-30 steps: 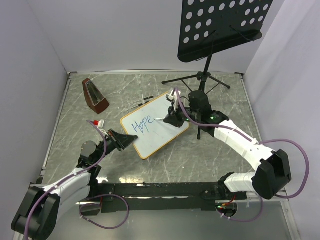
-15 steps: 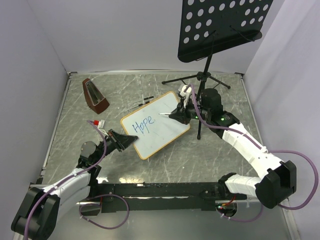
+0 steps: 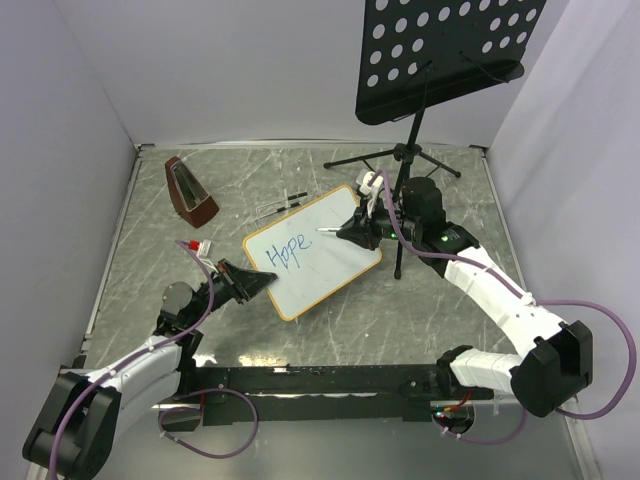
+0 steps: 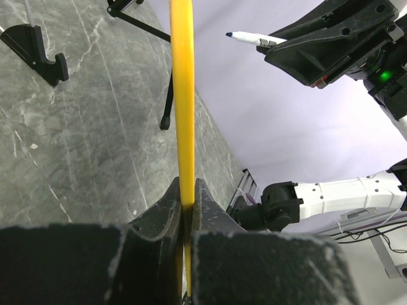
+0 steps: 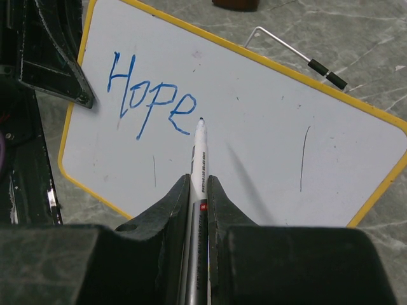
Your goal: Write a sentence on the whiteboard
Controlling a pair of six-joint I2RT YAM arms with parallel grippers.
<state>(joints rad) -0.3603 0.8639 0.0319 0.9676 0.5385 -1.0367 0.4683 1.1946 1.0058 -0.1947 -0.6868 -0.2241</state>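
Counter (image 3: 420, 320): grey marble, white walls around.
Whiteboard (image 3: 335, 255): frame edge pinched between closed left fingers (image 4: 166, 213).
Right fingers (image 5: 172, 206): clamped on marker (image 5: 198, 159).
Sentence (image 5: 149, 95): reads "Hope", just beside the marker tip, ahead of those fingers.

The white-shelled, black-jointed left arm (image 3: 140, 362) lay low, reaching from its base at the near left corner forward and to the right. Its black two-finger left gripper (image 3: 258, 283) was clamped on the near-left edge of the small yellow-framed whiteboard (image 3: 325, 255), and the wrist view showed the jaws pinching the frame edge-on. The matching right arm (image 3: 495, 290) folded at its elbow out on the right side and stretched forward and to the left. Its black right gripper (image 3: 347, 232) pointed left and downward, jaws closed on a slim white marker (image 5: 200, 149) whose tip stood clear of the board's face.
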